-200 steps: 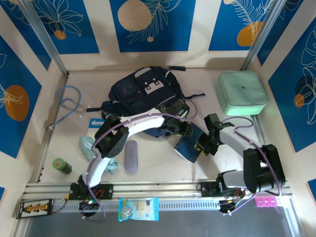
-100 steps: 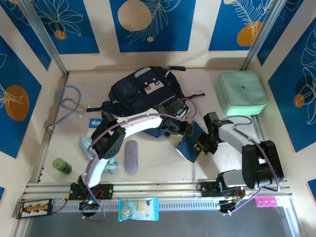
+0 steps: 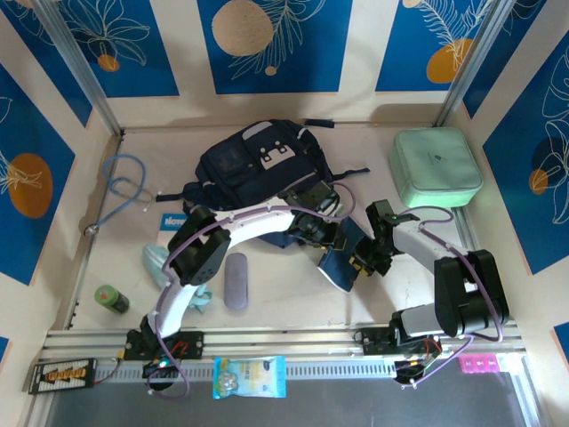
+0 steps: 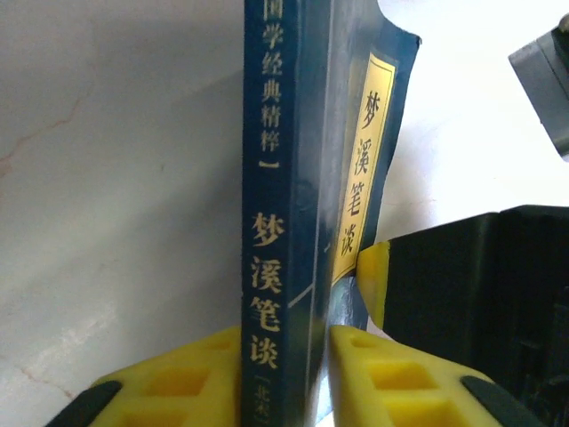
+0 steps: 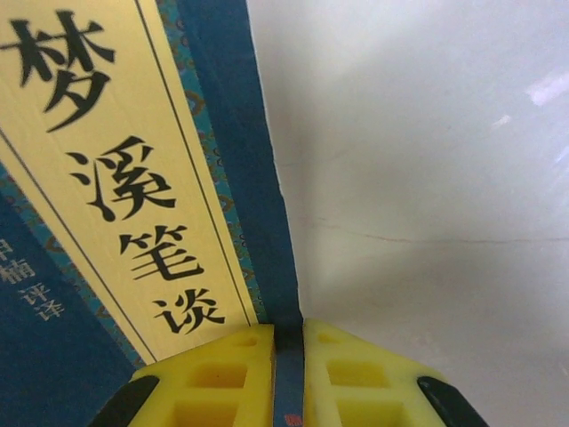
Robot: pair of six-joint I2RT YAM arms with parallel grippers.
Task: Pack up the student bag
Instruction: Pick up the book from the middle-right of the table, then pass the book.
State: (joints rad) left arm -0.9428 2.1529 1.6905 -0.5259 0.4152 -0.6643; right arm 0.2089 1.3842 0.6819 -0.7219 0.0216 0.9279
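From the top camera, your student bag (image 3: 253,165) sits at the far middle of the table (image 3: 391,294), slumped flat with its straps trailing left and right. The mint case (image 3: 436,167) is off at the far right, well apart from it. Just near-right of the bag, both arms meet on a dark blue book (image 3: 336,267): the left gripper (image 3: 327,238) comes in from the bag side and the right gripper (image 3: 358,260) from the right. The left arm hides the bag's near edge, so I honestly can't tell whether the opening is unzipped.

In the left wrist view, the yellow fingers (image 4: 200,374) are clamped on the book's spine, one on each side, with the book standing on edge above the table.

In the right wrist view, those fingers (image 5: 356,374) are pinched nearly together on the thin edge of the cover.

Handling-wise, I'd guess the bag is soft and floppy. It won't hold its mouth open by itself, and the fabric will bunch if you push on it. Grab it by the rim of the zip opening or the top handle, not by a loose strap. The book looks like a light paperback. It's stiff along the spine but bendy at the cover, so trust the spine grip more.
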